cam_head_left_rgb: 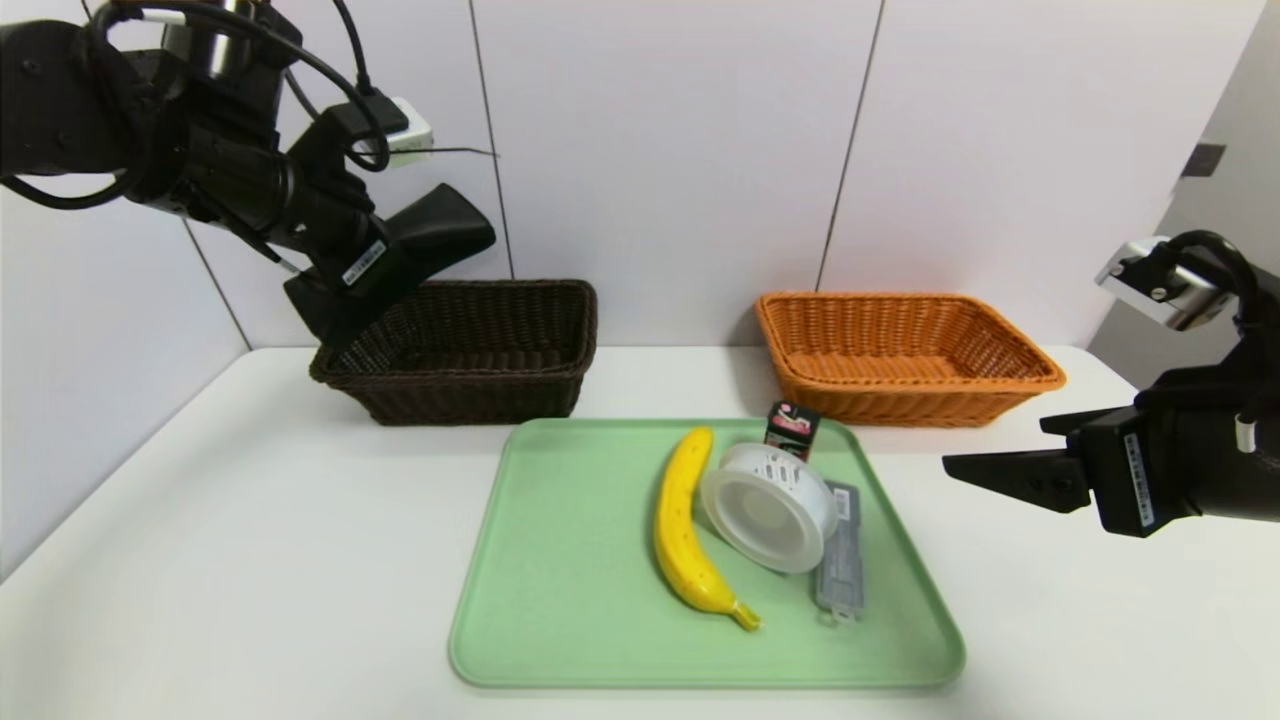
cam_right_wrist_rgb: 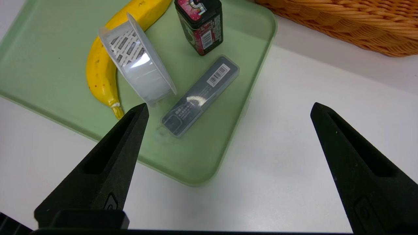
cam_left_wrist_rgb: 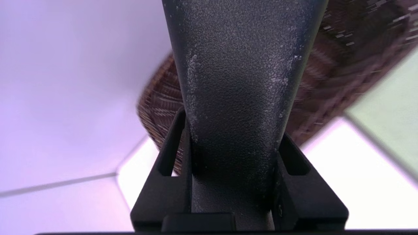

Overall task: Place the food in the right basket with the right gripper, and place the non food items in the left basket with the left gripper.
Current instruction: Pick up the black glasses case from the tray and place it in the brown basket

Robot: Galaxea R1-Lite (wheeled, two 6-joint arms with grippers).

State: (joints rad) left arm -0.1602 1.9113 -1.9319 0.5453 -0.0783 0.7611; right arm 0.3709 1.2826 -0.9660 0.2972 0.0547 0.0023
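Note:
My left gripper (cam_head_left_rgb: 375,275) hangs above the left end of the dark brown left basket (cam_head_left_rgb: 480,370), shut on a black textured object (cam_head_left_rgb: 445,228) that sticks out past its fingers. The left wrist view shows that black object (cam_left_wrist_rgb: 238,81) wedged between the left gripper's (cam_left_wrist_rgb: 232,143) fingers, over the basket's rim (cam_left_wrist_rgb: 156,104). On the green tray (cam_head_left_rgb: 560,600) lie a yellow banana (cam_head_left_rgb: 685,520), a white round tub (cam_head_left_rgb: 770,505), a small dark box (cam_head_left_rgb: 790,430) and a grey clear case (cam_head_left_rgb: 840,550). My right gripper (cam_head_left_rgb: 995,445) hovers open, right of the tray.
The orange right basket (cam_head_left_rgb: 900,350) stands at the back right, against the wall. In the right wrist view the open right gripper (cam_right_wrist_rgb: 228,106) is over bare white table (cam_right_wrist_rgb: 287,137) beside the tray's corner (cam_right_wrist_rgb: 196,176), with the banana (cam_right_wrist_rgb: 98,68) and case (cam_right_wrist_rgb: 199,94) beyond.

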